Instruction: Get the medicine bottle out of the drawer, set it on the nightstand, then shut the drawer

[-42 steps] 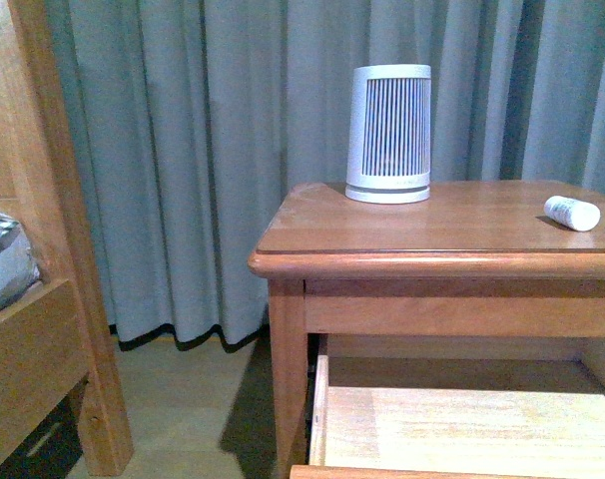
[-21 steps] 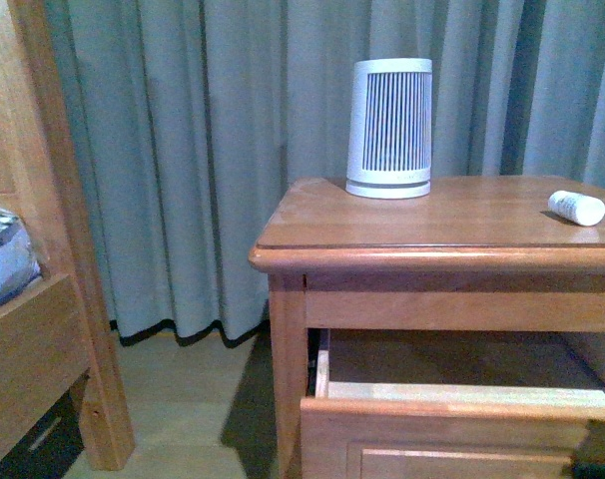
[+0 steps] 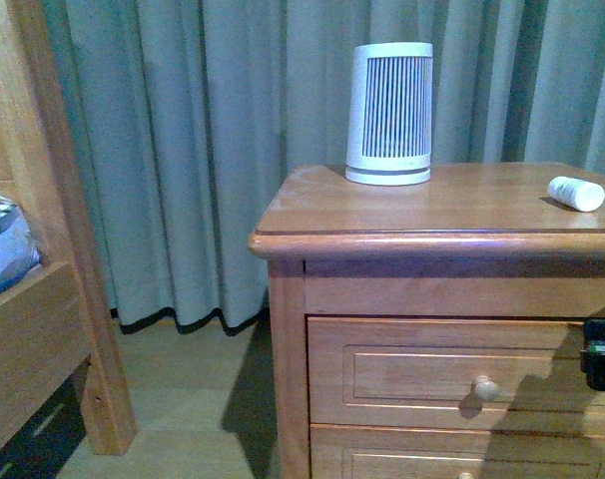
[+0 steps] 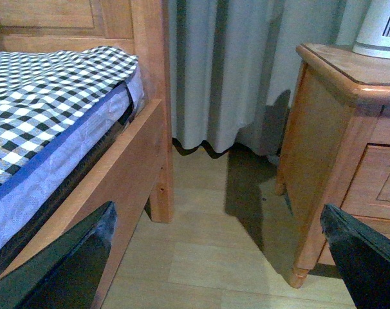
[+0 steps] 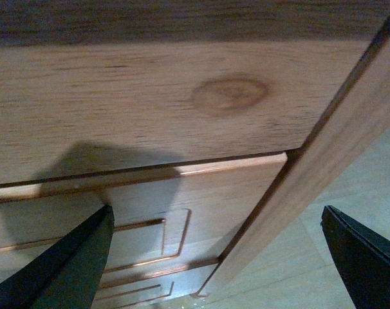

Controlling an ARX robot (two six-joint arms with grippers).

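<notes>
The medicine bottle (image 3: 576,193) lies on its side on the nightstand (image 3: 422,244), near the top's right end. The drawer (image 3: 412,371) is shut, its front flush, with its round knob (image 3: 485,388) showing. My right gripper (image 3: 602,354) shows as a dark shape at the right edge, level with the drawer front. In the right wrist view the gripper (image 5: 217,257) is open and empty, close to a recessed wooden panel front (image 5: 143,199). My left gripper (image 4: 221,257) is open and empty, low over the floor between the bed and the nightstand (image 4: 330,129).
A large white ribbed device (image 3: 389,113) stands at the back of the nightstand top. The lower drawer (image 3: 462,461) is shut. A wooden bed frame (image 3: 43,299) with checked bedding (image 4: 47,96) stands to the left. Grey curtains (image 3: 203,150) hang behind.
The drawer has gone from wide open to fully shut. My right gripper has come into view at the right edge. The bottle stays on the nightstand top.
</notes>
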